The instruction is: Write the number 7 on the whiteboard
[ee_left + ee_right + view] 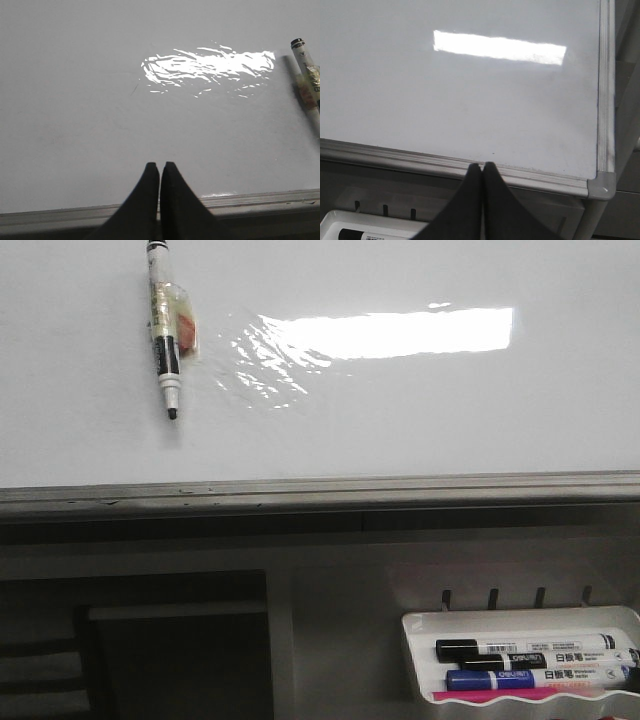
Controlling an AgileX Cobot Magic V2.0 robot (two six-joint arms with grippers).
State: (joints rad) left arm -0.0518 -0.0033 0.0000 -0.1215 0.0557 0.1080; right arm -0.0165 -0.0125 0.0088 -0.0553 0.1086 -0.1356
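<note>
Nearest the front camera, a white marker tray (pixel 520 618) is being seen hanging below the whiteboard's lower right corner, with a black-capped marker (pixel 535 648), a second black marker (pixel 560 660) and a blue-capped marker (pixel 540 678) lying in it side by side. Above it, the whiteboard's (pixel 400 430) grey metal bottom edge (pixel 320 490) is being shown running across the whole front view. A bright rectangular light reflection (pixel 400 332) is being cast on the glossy white board, with a wrinkled film patch (pixel 265 365) at its left end. A black-tipped marker (pixel 165 325) is being held against the board near its upper left by a strip of tape, tip pointing down. No drawn number 7 is being seen on the board. In the wrist views, the left gripper (pixel 160 167) and the right gripper (pixel 481 167) are each being shown with dark fingers pressed together, holding nothing, hovering over the bottom edge; the right one is near the lower right corner.
</note>
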